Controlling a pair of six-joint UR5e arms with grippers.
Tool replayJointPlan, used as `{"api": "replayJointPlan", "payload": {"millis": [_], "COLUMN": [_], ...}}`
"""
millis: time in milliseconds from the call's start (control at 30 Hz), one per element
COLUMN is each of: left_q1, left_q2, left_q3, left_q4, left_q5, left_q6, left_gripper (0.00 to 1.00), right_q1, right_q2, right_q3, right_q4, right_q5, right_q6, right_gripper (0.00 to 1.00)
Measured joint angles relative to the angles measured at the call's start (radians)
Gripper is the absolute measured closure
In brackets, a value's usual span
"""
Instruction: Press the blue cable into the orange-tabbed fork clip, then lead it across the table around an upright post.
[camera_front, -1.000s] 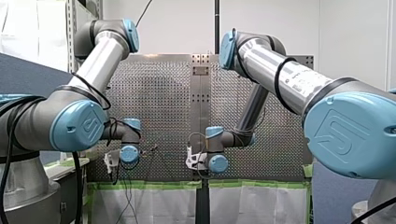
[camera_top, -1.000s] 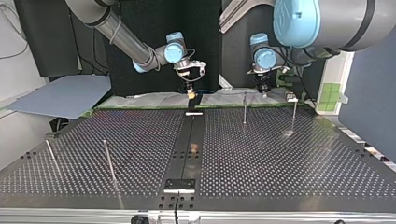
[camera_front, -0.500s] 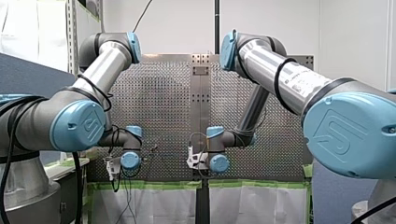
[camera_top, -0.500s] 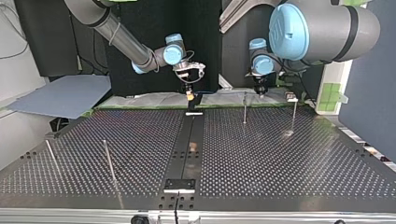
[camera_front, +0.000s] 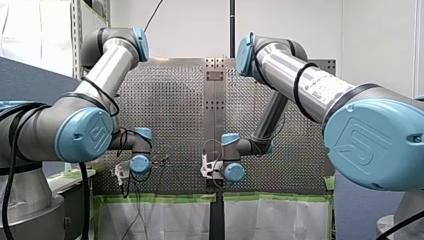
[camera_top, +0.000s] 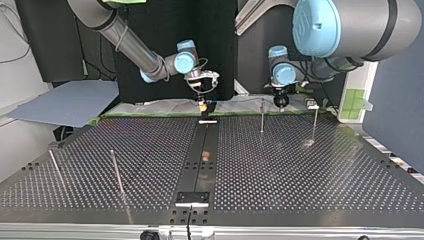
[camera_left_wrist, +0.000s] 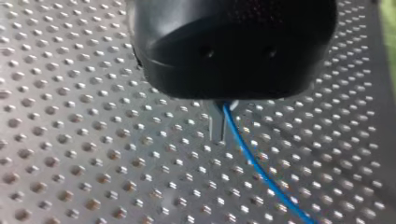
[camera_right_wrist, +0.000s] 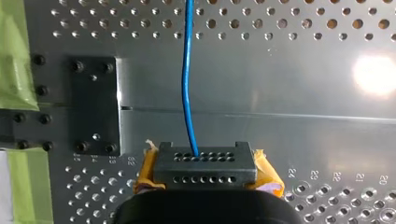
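Between the two black fingers of my right pincer (camera_right_wrist: 205, 165), whose pads show yellow-orange at either flank, the blue cable (camera_right_wrist: 187, 84) is held. The fingers are pressed together, and the cable comes out of them and runs straight ahead over the table (camera_right_wrist: 289, 93). Beside this pincer a black plate (camera_right_wrist: 95, 105) with screw heads lies flat on the table's smooth metal strip. Past the plate, green tape (camera_right_wrist: 16, 56) lines the table's edge.

Below my left pincer (camera_left_wrist: 217, 135) lies the perforated surface. Its thin metal fingers are drawn together to a narrow slit, closed on the blue cable. The cable leaves at their side and trails ahead and off to one flank over the holes. Whether it touches the surface there I cannot tell.

Seen from the top view, both pincers hang low at the far edge of the table, well apart from each other. The nearest upright post (camera_top: 262, 116) stands just beside my left pincer, on the side toward my right pincer. A second post (camera_top: 315, 122) stands on its other side. Ahead of my right pincer, on the dark centre strip, lies a small white piece (camera_top: 207, 121). Farther along the same strip is a small orange reflection of that pincer's pads. The cable's course between the two pincers cannot be traced in this view.
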Motion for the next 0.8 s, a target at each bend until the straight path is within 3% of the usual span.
{"api": "replayJointPlan", "payload": {"millis": [233, 633, 667, 800], "left_q1": [0.000, 0.001, 0.001, 0.002], "left_q2": [0.011, 0.012, 0.012, 0.012], "left_q3": [0.001, 0.002, 0.002, 0.002], "left_q4": [0.007, 0.031, 0.033, 0.039], "left_q5": [0.025, 0.028, 0.030, 0.038], "left_q6": [-0.008, -0.024, -0.025, -0.018], "left_gripper": [0.98, 0.98, 0.92, 0.84], "right_q1": [-0.021, -0.063, -0.065, -0.071], "right_q2": [0.001, 0.001, 0.001, 0.001], "right_q3": [-0.026, -0.035, -0.036, -0.036], "right_q4": [0.022, 0.031, 0.031, 0.032], "right_q5": [0.001, 0.000, 0.000, -0.001], "right_q6": [-0.002, -0.001, -0.001, -0.001], "right_gripper": [1.00, 1.00, 1.00, 1.00]}}
